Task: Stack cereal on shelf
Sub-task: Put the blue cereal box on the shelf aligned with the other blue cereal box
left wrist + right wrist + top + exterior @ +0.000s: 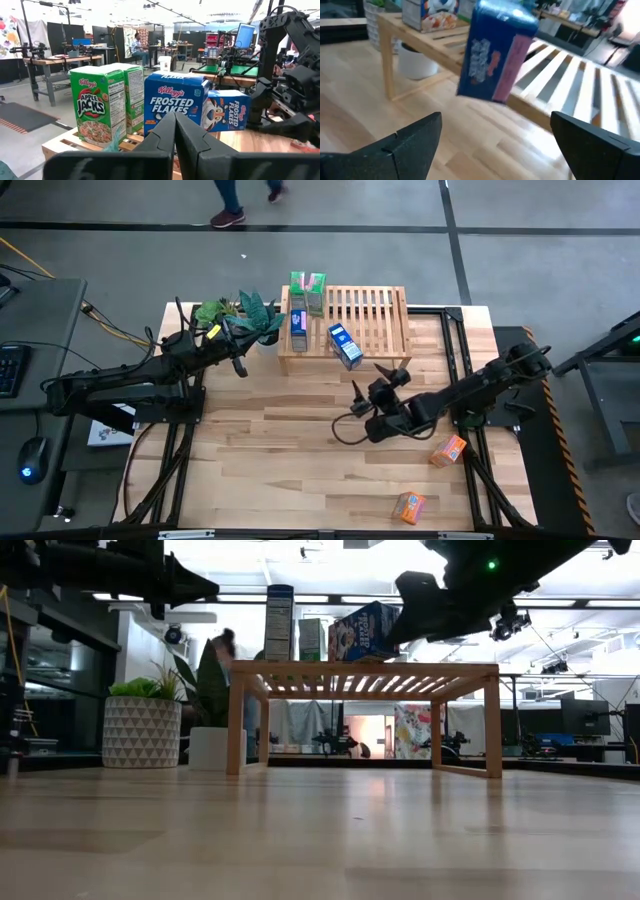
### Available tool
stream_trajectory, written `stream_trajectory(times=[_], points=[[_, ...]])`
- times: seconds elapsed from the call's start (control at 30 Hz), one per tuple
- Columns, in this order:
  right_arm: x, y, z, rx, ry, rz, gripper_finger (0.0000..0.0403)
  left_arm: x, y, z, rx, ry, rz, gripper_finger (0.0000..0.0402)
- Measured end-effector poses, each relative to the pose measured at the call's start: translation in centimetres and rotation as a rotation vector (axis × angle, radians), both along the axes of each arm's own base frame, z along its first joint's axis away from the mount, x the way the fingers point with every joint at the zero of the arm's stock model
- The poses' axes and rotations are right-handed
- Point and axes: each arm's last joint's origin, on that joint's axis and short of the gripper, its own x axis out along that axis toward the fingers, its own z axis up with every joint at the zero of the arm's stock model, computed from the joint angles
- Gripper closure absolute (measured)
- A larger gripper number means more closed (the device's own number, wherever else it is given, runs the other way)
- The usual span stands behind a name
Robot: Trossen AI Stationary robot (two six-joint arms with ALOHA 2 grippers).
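Hidden and cut-off parts
A person was cropped at the high view's top edge; the second green cereal box stood half-hidden behind the first.

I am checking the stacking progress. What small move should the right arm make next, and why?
Probably move the open right gripper toward the shelf and grip the blue box at its edge to straighten it. The blue box stands crooked on the shelf edge, apart from the fingers, while two orange boxes lie on the table. The shut left gripper waits near the plants.
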Motion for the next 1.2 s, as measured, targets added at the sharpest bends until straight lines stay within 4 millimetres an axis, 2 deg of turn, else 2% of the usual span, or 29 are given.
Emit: stream_trajectory(times=[0.23,0.47,0.9,1.2], points=[[0.5,-0.4,-0.6,0.035,-0.074,0.025,0.0037,0.0,0.0,0.0,-0.004,-0.004,0.000,0.0401],[1.5,-0.1,0.3,-0.025,-0.082,0.134,0.0037,0.0,0.0,0.0,-0.005,-0.003,0.000,0.0401],[1.9,-2.1,0.5,-0.069,-0.070,0.032,0.0037,0.0,0.0,0.0,-0.005,-0.002,0.000,0.0401],[2.5,-4.8,0.3,-0.014,-0.083,0.012,0.0037,0.0,0.0,0.0,-0.006,-0.002,0.000,0.0402]])
